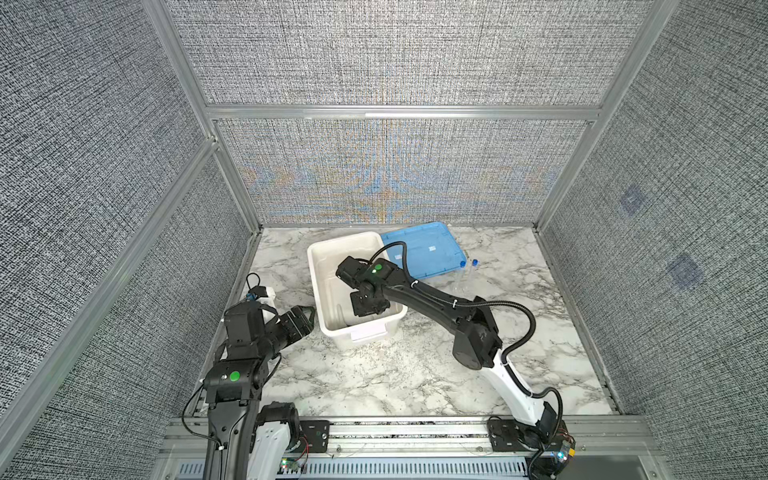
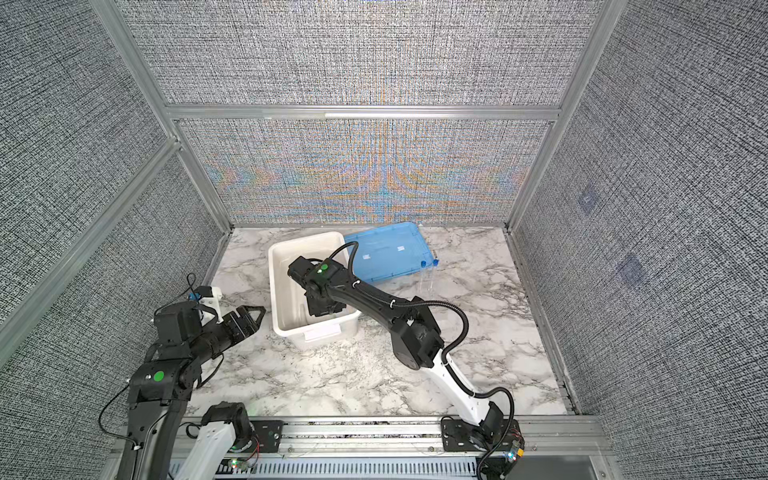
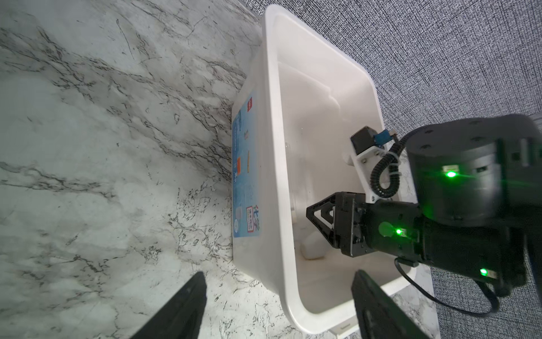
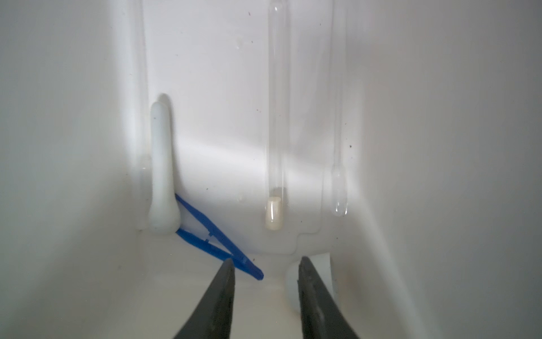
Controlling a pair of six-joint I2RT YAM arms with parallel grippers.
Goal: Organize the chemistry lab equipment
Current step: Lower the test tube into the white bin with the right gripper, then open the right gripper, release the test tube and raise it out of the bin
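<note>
The blue tweezers (image 4: 214,240) lie on the floor of the white tub (image 4: 88,146), in the corner. Their joined end points to the right gripper (image 4: 267,259) and lies just before one of its fingers (image 4: 217,299). This gripper is about a third open, and nothing is clamped between the fingers. A round white piece (image 4: 321,264) lies just beside its other finger. Further in lie a white pestle (image 4: 160,176), which touches the open ends of the tweezers, a clear tube with a whitish plug (image 4: 275,132) and a thin dropper (image 4: 338,187).

Only the right wrist view shows all of this. In both top views the right arm covers much of the inside of the tub (image 1: 316,270) (image 2: 272,270).

The top views alone show two blue-capped tubes (image 1: 467,276) (image 2: 428,278) outside on the marble table (image 1: 374,374), side by side at the corner of the blue lid (image 1: 428,245) (image 2: 386,249).

The left gripper (image 1: 309,318) (image 2: 255,318) (image 3: 278,274) is wide open and empty, just outside the tub. Its wrist view shows the right gripper (image 3: 311,211) reaching down inside the tub (image 3: 275,146).
</note>
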